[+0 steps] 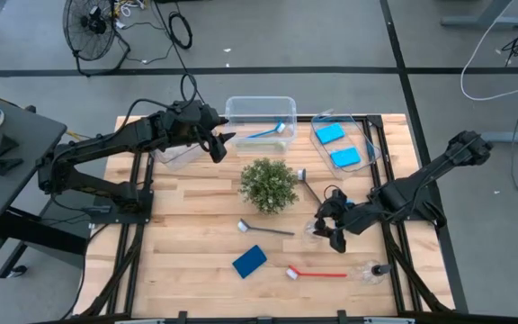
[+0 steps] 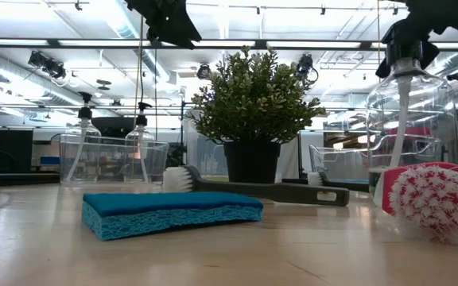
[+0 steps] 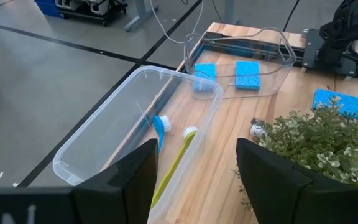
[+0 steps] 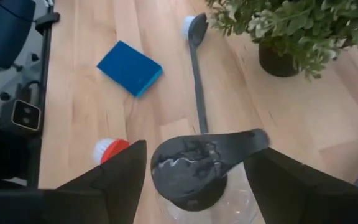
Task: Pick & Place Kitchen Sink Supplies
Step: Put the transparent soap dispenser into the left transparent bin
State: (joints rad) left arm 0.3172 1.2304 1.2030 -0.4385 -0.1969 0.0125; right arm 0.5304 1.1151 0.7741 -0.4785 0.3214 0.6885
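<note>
Left fingers (image 3: 194, 180) apart; right fingers (image 4: 194, 180) apart

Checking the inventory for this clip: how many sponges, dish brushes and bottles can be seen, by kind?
Blue sponges: 4
Dish brushes: 5
Clear bottles: 4
Total: 13

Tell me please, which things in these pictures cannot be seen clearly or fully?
- Bottle, right wrist view: its body is cut off by the picture's edge; whether the right gripper touches it cannot be told.
- Red brush, right wrist view: its handle is hidden behind a finger.
- Plant, left wrist view: its pot is hidden behind a finger.
- Bottles in the left bin, high view: too small to count.
</note>
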